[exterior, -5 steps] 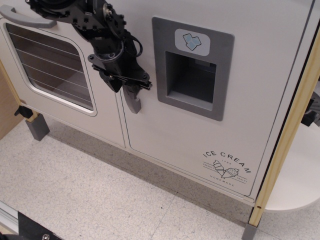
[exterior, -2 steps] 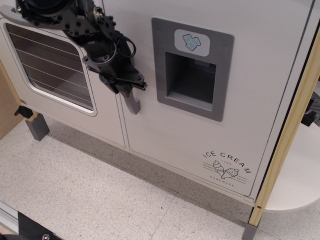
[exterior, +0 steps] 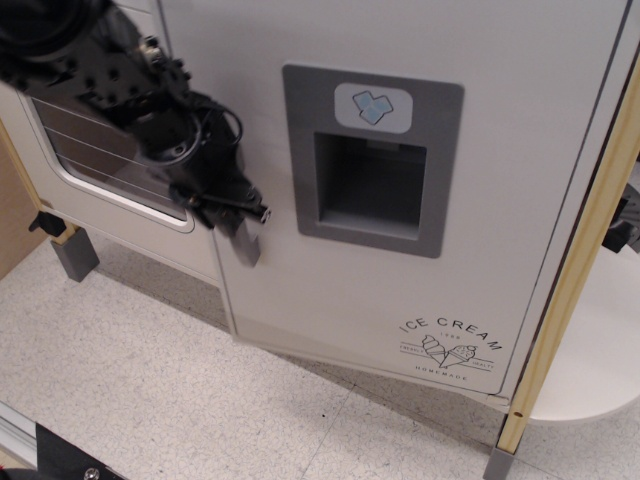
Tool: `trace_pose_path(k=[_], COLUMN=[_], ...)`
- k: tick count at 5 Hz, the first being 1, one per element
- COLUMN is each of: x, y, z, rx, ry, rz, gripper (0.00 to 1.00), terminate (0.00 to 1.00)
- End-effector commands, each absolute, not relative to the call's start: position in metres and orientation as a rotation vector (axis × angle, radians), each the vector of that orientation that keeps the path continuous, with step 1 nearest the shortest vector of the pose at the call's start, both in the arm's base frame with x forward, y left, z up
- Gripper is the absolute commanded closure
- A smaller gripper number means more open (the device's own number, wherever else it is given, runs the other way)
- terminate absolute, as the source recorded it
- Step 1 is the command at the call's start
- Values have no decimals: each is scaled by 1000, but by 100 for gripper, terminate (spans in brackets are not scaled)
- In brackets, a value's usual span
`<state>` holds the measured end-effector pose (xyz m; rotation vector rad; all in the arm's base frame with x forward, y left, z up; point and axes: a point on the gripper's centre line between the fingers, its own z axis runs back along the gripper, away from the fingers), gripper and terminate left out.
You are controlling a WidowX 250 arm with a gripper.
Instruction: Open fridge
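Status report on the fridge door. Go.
Gripper clamped on grey handle. Fridge door cracked open, left edge swung out past the windowed door. Nothing obstructing.

Claw (exterior: 232,212) on fridge (exterior: 420,180) handle (exterior: 246,243)

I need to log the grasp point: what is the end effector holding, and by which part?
The end effector is clamped on the fridge by the lower end of its grey vertical handle.

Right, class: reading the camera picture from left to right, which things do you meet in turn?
Wire-rack window → gripper on the grey handle → dispenser panel → ICE CREAM print → wooden post.
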<state>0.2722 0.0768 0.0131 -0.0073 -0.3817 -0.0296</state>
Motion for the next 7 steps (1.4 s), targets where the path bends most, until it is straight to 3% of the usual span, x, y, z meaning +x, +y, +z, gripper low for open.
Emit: trace_pose_path(k=[1, 2, 3, 5, 7], x=[237, 215, 201, 214, 238], y=[71, 90, 122, 164, 177], z=[37, 34, 29, 29, 50], rx=[-23, -38, 1, -66, -83], ry=[-327, -221, -205, -213, -200], rz=[-47, 10, 121, 531, 976], gripper=[0, 0, 0, 0, 0], terminate=[0, 0, 0, 0, 0])
